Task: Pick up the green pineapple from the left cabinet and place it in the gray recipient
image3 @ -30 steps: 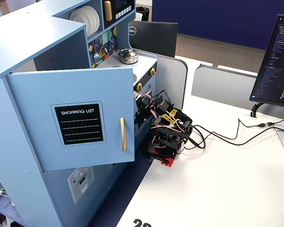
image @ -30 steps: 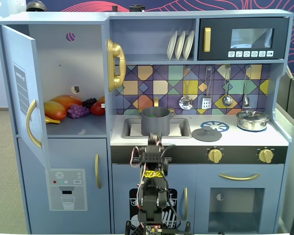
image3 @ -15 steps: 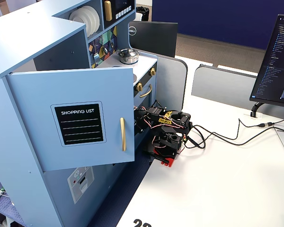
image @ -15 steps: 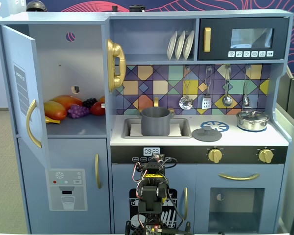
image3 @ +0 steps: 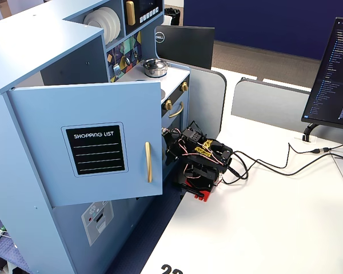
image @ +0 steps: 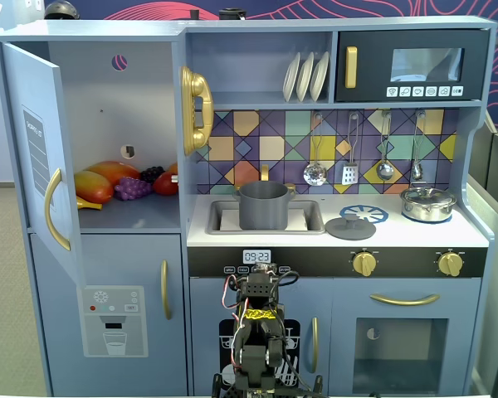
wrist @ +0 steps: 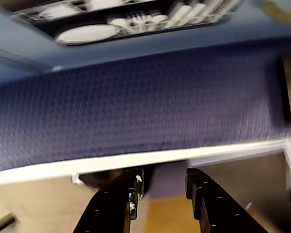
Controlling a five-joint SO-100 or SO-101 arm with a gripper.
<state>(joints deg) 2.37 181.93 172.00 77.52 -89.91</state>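
Toy kitchen fills the background; cabinet point(image: 108, 124) sitting up-left of folded arm, jaws point(wrist: 162, 187) hanging open and empty, pineapple not visible.

Bright, even light; wrist view blurry

My black gripper point(wrist: 162, 194) looks matt plastic; the gray recipient point(image: 263, 207) is matt, the silver pot point(image: 427, 203) at the counter's right edge glossy metal.

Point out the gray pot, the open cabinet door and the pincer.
gray pot point(image: 263, 207): a fixed view, front of its wall.
cabinet door point(image3: 91, 142): a fixed view, outer face with the shopping list.
pincer point(wrist: 164, 187): wrist view, midway between its fingertips.
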